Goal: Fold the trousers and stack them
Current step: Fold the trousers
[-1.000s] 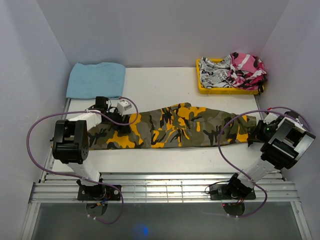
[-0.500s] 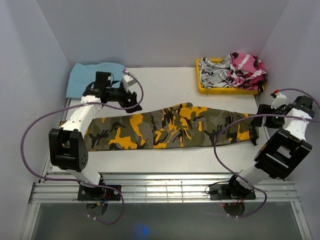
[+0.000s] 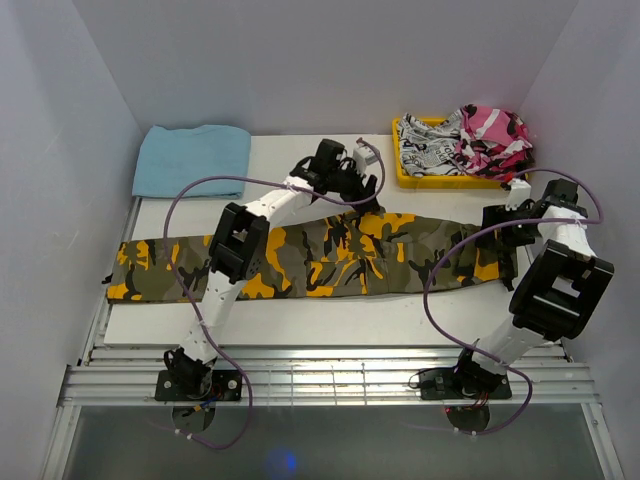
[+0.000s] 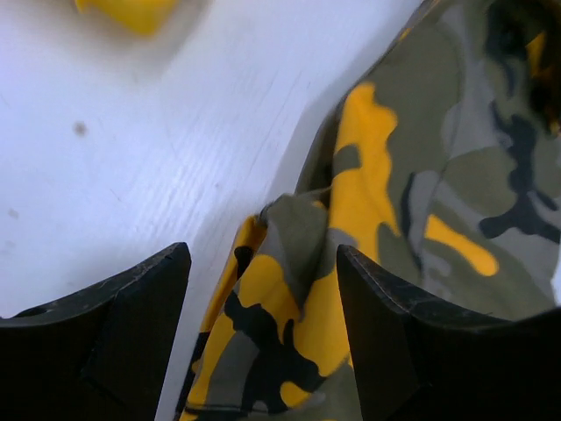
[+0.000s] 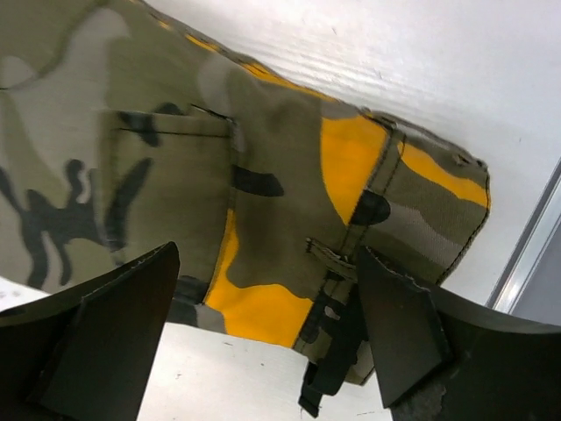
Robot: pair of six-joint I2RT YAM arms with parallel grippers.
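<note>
Camouflage trousers [image 3: 400, 255] lie lengthwise, side to side; left claw [image 4: 261, 254], spread wide, straddles the far-edge fold, and right claw [image 5: 267, 253], equally wide, straddles the waistband.

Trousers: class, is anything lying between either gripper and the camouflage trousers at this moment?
Nothing visible does. The left gripper is open directly over the far edge of the trousers, the right gripper open over their waist end, with no other object between.

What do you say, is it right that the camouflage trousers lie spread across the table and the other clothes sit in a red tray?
Not quite: the tray is yellow, not red, as the top view shows. The trousers do lie spread across the table.
</note>
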